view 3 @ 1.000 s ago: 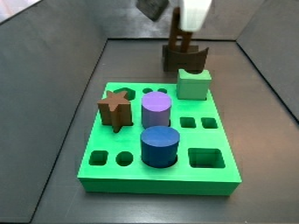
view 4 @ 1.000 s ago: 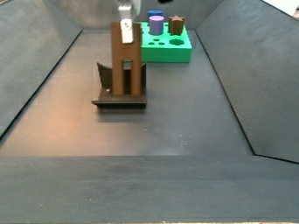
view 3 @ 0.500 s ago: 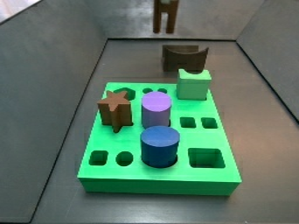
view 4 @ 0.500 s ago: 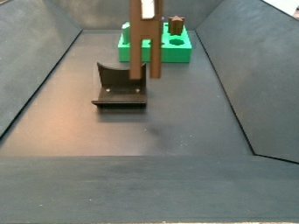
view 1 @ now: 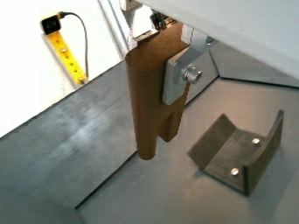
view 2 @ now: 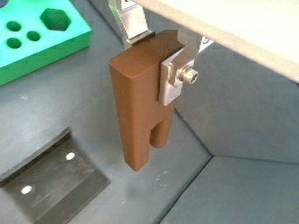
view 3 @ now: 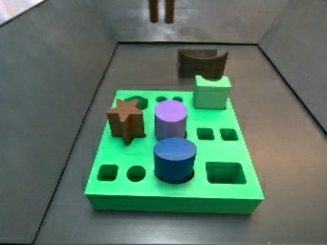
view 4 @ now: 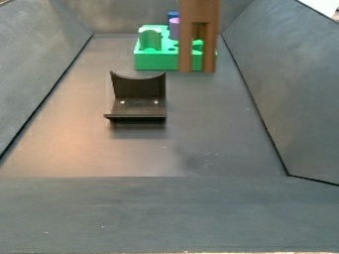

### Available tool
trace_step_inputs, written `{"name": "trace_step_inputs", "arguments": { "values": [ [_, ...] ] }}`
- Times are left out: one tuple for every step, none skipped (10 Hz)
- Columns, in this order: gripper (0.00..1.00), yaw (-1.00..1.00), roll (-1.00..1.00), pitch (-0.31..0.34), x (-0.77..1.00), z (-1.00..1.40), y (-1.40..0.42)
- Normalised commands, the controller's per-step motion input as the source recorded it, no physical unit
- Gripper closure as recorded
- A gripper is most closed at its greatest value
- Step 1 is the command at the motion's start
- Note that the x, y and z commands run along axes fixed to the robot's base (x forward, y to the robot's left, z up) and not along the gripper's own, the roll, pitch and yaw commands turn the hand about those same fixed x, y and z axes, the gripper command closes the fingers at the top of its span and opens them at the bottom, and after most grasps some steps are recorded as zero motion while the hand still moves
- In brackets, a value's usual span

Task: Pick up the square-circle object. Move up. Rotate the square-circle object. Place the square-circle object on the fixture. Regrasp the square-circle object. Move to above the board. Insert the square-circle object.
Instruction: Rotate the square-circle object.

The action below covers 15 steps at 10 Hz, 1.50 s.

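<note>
My gripper [view 2: 152,57] is shut on the upper end of the square-circle object [view 2: 140,105], a slim reddish-brown peg that hangs upright from the silver fingers [view 2: 177,70]. Both wrist views show it held, the peg [view 1: 155,96] high above the grey floor. The dark fixture [view 1: 239,149] stands empty below and to one side, also in a wrist view [view 2: 47,179]. In a side view only the peg's lower end [view 3: 160,10] shows at the top edge, above and behind the fixture [view 3: 202,63]. The green board [view 3: 128,196] lies nearer. The peg [view 4: 200,35] hangs behind the board [view 4: 157,55].
On the board stand a brown star peg [view 3: 124,120], a purple cylinder [view 3: 171,121], a blue cylinder [view 3: 174,159] and a pale green block [view 3: 212,91]. Several holes stay open. Sloping grey walls enclose the floor. A yellow bar is outside.
The gripper has lifted the peg off the fixture, risen until only the peg's lower end shows in a side view, and shifted away from the fixture. The fixture is now empty.
</note>
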Motion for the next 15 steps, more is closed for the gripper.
{"name": "trace_step_inputs", "arguments": {
  "values": [
    [1.0,-0.04,-0.15,-0.047,-0.49,0.07,0.03],
    [1.0,-0.04,-0.15,-0.056,-0.4,0.06,0.03],
    [1.0,-0.05,-0.16,-0.069,-0.22,0.04,0.03],
    [1.0,1.0,-1.0,-0.035,0.0,0.0,0.0],
    [1.0,0.99,-1.0,-0.026,0.07,-0.01,0.02],
    [1.0,0.97,-1.0,-0.063,0.07,-0.01,0.03],
    [1.0,0.95,-1.0,-0.105,0.05,-0.01,0.0],
    [1.0,0.85,-0.94,-0.16,0.03,-0.01,0.01],
    [1.0,0.58,-0.7,-0.149,0.01,0.0,0.01],
    [1.0,0.26,-0.4,-0.118,-0.01,0.0,0.01],
    [1.0,0.13,-0.26,-0.098,-0.02,0.0,0.0],
    [1.0,1.0,-0.05,-0.025,-0.09,0.0,0.03],
    [1.0,1.0,-0.04,-0.024,-0.09,0.0,0.03],
    [1.0,1.0,-0.03,-0.03,-0.06,0.01,0.0],
    [1.0,1.0,-0.04,-0.033,-0.05,0.02,0.01]
  ]
}}
